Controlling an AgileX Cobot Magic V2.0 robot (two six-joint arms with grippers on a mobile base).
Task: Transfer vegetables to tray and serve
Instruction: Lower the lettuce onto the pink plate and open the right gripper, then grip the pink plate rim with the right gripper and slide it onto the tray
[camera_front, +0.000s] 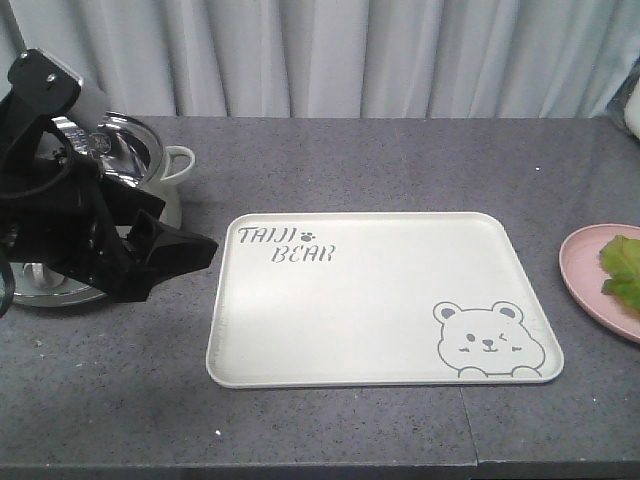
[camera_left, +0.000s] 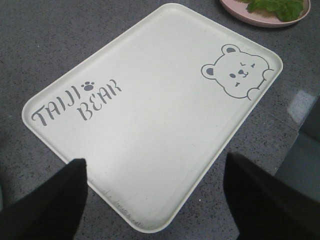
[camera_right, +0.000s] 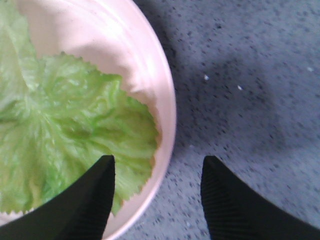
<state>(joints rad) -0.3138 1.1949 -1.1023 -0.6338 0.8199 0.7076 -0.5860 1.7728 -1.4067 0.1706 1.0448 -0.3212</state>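
The cream-white tray (camera_front: 380, 300) with grey "TAIJI BEAR" lettering and a bear drawing lies flat on the grey table; it also fills the left wrist view (camera_left: 150, 115). The green lettuce leaves (camera_front: 622, 270) lie on a round pink plate (camera_front: 585, 275) at the right edge. In the right wrist view the lettuce (camera_right: 65, 130) and the plate's rim (camera_right: 162, 100) are close up. My right gripper (camera_right: 157, 172) is open and empty, straddling the plate's rim: one finger over the lettuce, one over the table. My left gripper (camera_left: 155, 175) is open and empty above the tray's near-left corner.
A shiny steel pot with a pale handle (camera_front: 175, 165) stands at the far left behind my left arm (camera_front: 110, 240). Pale curtains hang behind the table. The table's front edge (camera_front: 320, 465) runs along the bottom.
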